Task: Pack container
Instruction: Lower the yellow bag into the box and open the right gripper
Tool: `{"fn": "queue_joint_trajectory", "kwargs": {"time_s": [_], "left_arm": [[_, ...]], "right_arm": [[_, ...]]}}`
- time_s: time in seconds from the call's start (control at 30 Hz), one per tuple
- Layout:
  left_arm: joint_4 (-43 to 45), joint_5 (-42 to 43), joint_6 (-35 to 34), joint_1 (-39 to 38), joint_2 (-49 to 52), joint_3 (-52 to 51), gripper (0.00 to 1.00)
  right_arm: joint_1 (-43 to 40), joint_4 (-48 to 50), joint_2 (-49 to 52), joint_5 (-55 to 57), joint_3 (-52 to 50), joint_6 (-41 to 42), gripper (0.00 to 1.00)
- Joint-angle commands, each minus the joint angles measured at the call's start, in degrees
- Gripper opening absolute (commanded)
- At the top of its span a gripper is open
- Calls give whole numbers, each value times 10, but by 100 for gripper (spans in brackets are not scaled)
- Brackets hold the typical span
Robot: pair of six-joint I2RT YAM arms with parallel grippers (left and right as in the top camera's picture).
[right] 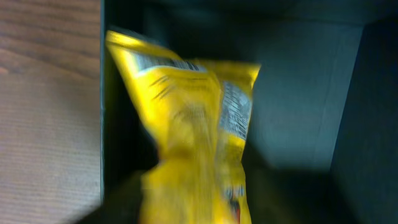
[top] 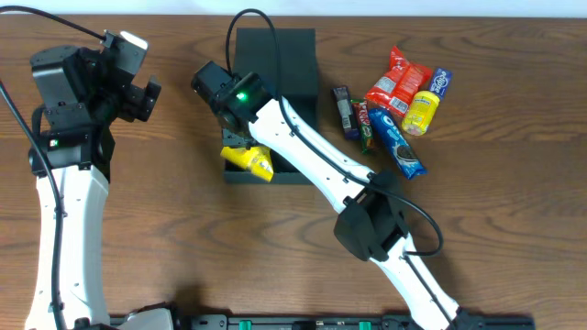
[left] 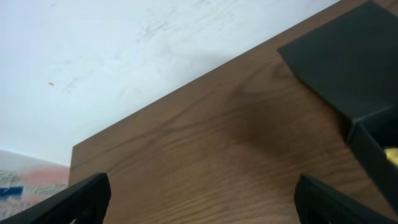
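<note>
Brown wood-grain table (top: 514,238), 2 white-and-black arms rising from its near edge. Left arm (top: 64,202) stands well left of the container. Right arm (top: 312,156) reaches diagonally over the container.

1 container (top: 307,87), a dark box, sits mid-table toward the far side. Its flat lid (top: 293,46) is swung open on the far side.

1 yellow packet (top: 249,161) is at the container's near-left corner, partly over the rim. In the right wrist view it is blurred and takes up the middle of the frame against the dark inside wall.

Right gripper (top: 237,139) is directly over that packet. Its fingers are gripping it.

Left gripper (top: 147,96) is left of the container and apart from it. Its fingers are spread wide with nothing between them; the tips sit at the bottom corners of the left wrist view.

Right of the container is a loose snack pile (top: 394,110): 2 dark bars nearest the box, then red, yellow and blue packets overlapping. There are roughly 6–7 in all; the exact count is unclear.

Beyond the far table edge is a plain white wall (left: 124,50)
</note>
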Motion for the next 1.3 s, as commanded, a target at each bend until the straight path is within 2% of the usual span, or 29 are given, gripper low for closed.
{"fn": "queue_joint_trajectory", "kwargs": {"time_s": [0.0, 0.33, 0.37, 0.4, 0.5, 0.6, 0.7, 0.8, 0.87, 1.03, 1.27], "left_arm": [[0, 37, -3, 2, 3, 3, 95], [0, 56, -3, 2, 3, 3, 95], [0, 56, -3, 2, 3, 3, 95], [0, 56, -3, 3, 3, 3, 95], [-6, 87, -3, 13, 3, 3, 95], [-16, 184, -3, 48, 3, 3, 95], [-16, 303, -2, 99, 3, 3, 95], [-19, 365, -2, 135, 3, 3, 95], [-38, 371, 3, 138, 3, 3, 95], [-119, 368, 80, 110, 5, 3, 95], [-116, 367, 81, 107, 5, 3, 95]], "right_arm": [[-1, 9, 6, 19, 4, 5, 99], [-16, 7, -9, 17, 5, -68, 99], [-17, 6, -9, 16, 5, -80, 97], [-18, 4, -10, 16, 5, -93, 80], [-19, -4, -10, -5, 5, -136, 40], [-19, -3, -10, -46, 5, -195, 22], [-20, -2, -10, -77, 5, -238, 18], [-23, 0, -10, -109, 5, -278, 18], [-24, 2, -10, -113, 5, -296, 18], [-37, 2, -9, -140, 1, -329, 20], [-53, 26, -9, -177, -65, -330, 21]]}}
